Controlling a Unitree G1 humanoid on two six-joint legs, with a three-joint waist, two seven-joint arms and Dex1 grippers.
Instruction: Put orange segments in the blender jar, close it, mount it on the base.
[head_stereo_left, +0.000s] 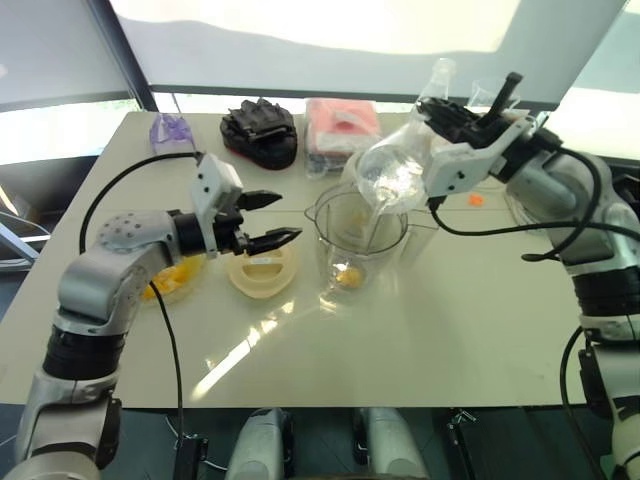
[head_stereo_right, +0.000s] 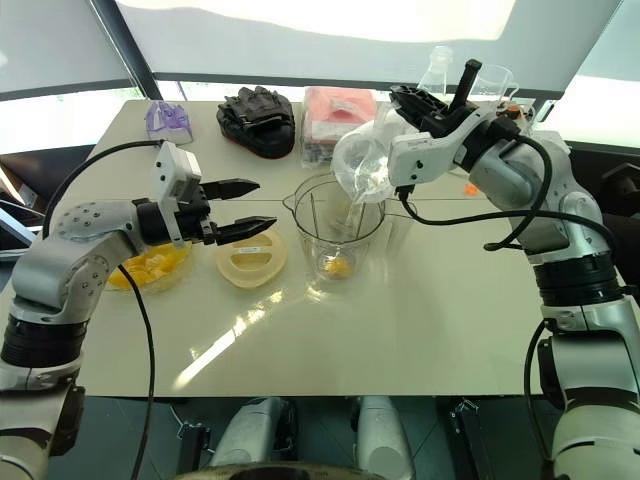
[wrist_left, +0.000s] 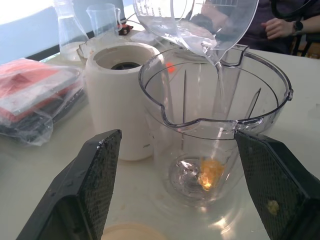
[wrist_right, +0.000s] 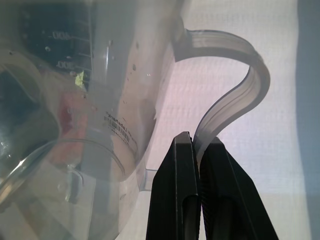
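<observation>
- Clear plastic measuring jug (head_stereo_left: 392, 170), pinched by its handle in the right claw (wrist_right: 199, 150), tips over the blender jar (head_stereo_left: 358, 240), water streaming in.
- Left claw (head_stereo_left: 282, 220) hangs spread wide beside the jar; an orange segment (wrist_left: 211, 172) sits at the jar's bottom, the base (wrist_left: 120, 97) just behind.
- Risk: the thin handle could slip, spilling water.
- Pale glossy tabletop (head_stereo_left: 420, 340), bright windows behind.

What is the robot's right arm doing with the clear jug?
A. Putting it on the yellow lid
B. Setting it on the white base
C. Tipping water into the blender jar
C: the clear jug, gripped by its handle in the right gripper, is tilted over the blender jar, and a stream runs into it.
</observation>
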